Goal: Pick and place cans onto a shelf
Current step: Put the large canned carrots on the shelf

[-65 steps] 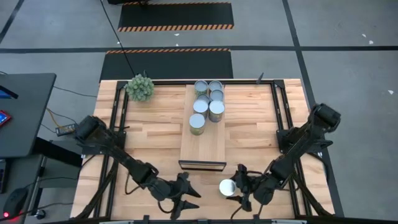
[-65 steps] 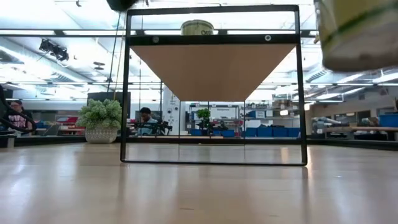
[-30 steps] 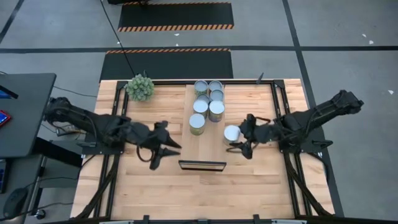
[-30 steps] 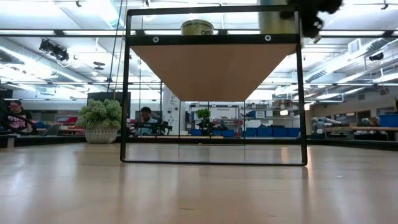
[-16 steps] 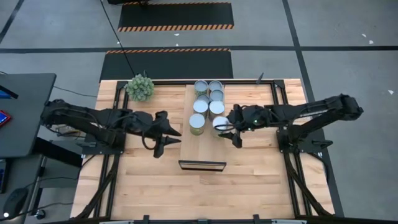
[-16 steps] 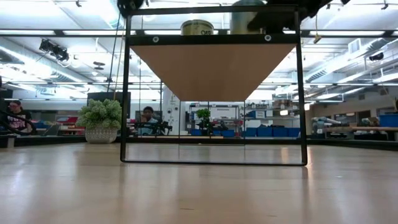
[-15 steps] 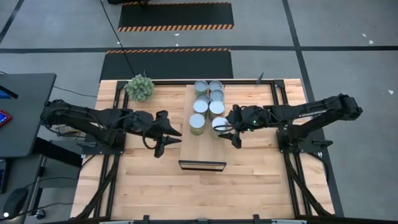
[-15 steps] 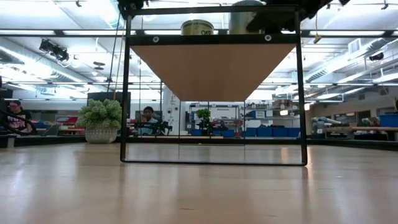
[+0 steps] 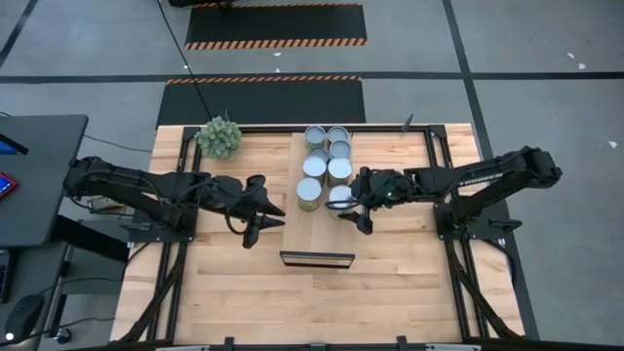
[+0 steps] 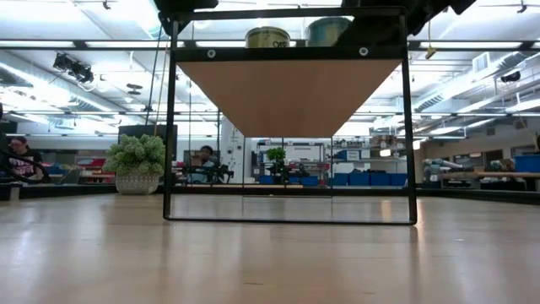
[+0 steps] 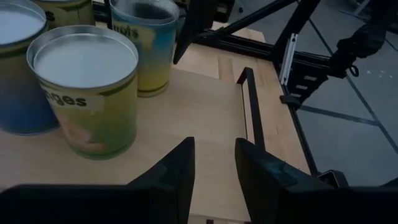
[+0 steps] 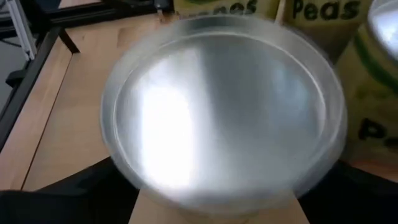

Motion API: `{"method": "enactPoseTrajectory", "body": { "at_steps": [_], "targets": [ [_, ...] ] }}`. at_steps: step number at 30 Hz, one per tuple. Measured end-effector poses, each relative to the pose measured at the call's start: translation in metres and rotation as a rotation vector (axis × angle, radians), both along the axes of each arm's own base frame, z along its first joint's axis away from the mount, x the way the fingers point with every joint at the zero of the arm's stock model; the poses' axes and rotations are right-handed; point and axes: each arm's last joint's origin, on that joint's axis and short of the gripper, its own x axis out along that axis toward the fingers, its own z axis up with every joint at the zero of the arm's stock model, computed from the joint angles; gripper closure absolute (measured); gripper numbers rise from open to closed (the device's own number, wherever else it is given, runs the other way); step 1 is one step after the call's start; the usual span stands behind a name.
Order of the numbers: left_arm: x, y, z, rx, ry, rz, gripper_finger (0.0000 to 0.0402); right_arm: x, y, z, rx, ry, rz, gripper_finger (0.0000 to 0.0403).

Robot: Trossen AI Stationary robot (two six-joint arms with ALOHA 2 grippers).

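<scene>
- Since half a second ago, my right gripper (image 9: 353,200) is carrying the last can (image 9: 339,198) a little farther in over the shelf (image 9: 317,234), and the can is sitting lower in the low view.
- That can is now resting on the shelf, just beside the front can (image 9: 310,193) of the left row; I am placing it there to fill the open spot in the right row.
- My right gripper is staying around this can. I cannot tell whether I am gripping it or letting go.
- My left gripper (image 9: 258,210) is waiting partly open and empty over the table, just beside the shelf's left edge, keeping clear of the placing.
- I am keeping the cans packed tight at the shelf's far end, which is leaving the near third of the plank bare.
- Counting: eight cans, all on the shelf, in two rows of four.
- One shelf, one plant (image 9: 219,136) at the far left corner, two arms.
</scene>
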Motion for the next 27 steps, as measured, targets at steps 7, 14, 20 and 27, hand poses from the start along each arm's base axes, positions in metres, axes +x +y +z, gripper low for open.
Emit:
{"method": "enactPoseTrajectory", "body": {
  "at_steps": [7,14,20,27],
  "targets": [
    [0.000,-0.001,0.000,-0.009,0.002,-0.021,0.0281,-0.006,-0.001,0.010,-0.004,-0.024,-0.009,0.0024],
    [0.000,-0.001,0.000,-0.009,0.004,-0.022,0.0281,-0.010,0.001,0.016,-0.019,-0.055,-0.023,0.0025],
    [-0.001,-0.001,0.001,-0.010,0.001,-0.021,0.0281,-0.011,0.002,0.016,-0.033,-0.054,-0.039,0.0029],
    [-0.007,0.004,0.008,-0.004,-0.035,-0.010,0.0281,-0.010,-0.001,0.016,-0.035,-0.062,-0.055,0.0029]
  ]
}}
